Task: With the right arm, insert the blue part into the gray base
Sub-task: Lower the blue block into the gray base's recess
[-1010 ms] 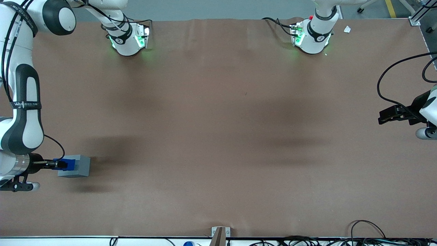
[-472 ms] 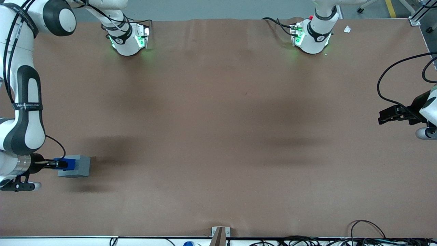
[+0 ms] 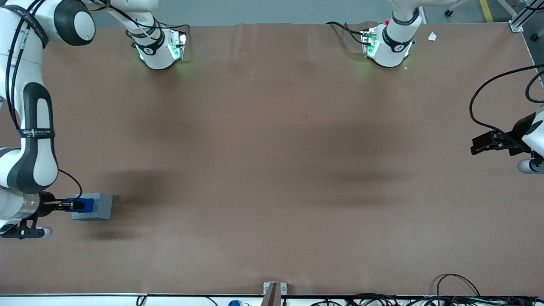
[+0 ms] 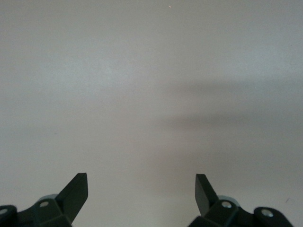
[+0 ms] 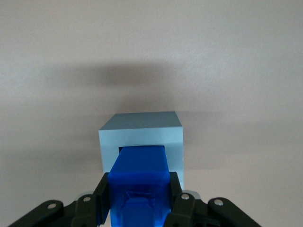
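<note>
- The gripper [image 5: 138, 198] has its two black fingers [image 5: 102, 196] pressed tight on the sides of the blue part [image 5: 140, 177].
- The blue part's front end sits in the square hole of the gray base [image 5: 141, 137].
- The gray base stands on the brown table [image 3: 272, 170], at the working arm's end, fairly near the front camera.
- The right arm [image 3: 29, 127] reaches down to it.
</note>
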You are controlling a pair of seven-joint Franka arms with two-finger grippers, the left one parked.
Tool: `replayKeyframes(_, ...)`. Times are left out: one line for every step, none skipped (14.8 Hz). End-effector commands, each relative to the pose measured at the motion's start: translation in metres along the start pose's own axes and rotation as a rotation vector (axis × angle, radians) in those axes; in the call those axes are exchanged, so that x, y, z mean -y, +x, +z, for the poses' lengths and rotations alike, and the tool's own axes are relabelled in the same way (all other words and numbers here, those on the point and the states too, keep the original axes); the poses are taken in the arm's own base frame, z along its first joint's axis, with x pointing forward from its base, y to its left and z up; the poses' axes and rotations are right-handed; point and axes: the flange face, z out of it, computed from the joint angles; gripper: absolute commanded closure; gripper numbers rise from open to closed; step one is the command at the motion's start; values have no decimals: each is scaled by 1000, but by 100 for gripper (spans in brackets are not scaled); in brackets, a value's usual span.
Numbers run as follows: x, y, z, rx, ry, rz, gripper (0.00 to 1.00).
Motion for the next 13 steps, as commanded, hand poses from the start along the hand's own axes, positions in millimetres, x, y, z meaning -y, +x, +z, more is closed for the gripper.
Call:
replayKeyframes(-2, 4, 5, -16, -22, -19, 100)
replayKeyframes(-2, 4, 5, -15, -22, -19, 100)
replayKeyframes(-3, 3, 6, -13, -20, -15, 100)
replayKeyframes(-3, 3, 6, -15, -19, -13, 100)
replayKeyframes(-4, 3, 5, -20, -13, -8, 100)
replayKeyframes(-3, 5, 4, -29, -13, -6, 100)
replayKeyframes(-1, 7, 3, -49, -16, -4, 100)
replayKeyframes(1, 9, 2, -60, -15, -4, 98)
replayKeyframes(1, 8, 6, -53, -12, -2, 97)
replayKeyframes(2, 6, 11, -43, -6, -1, 96)
replayKeyframes(1, 6, 12, -41, -5, 2, 96)
replayKeyframes(1, 6, 12, -41, -5, 2, 97)
replayKeyframes(1, 5, 14, -39, -2, 3, 97)
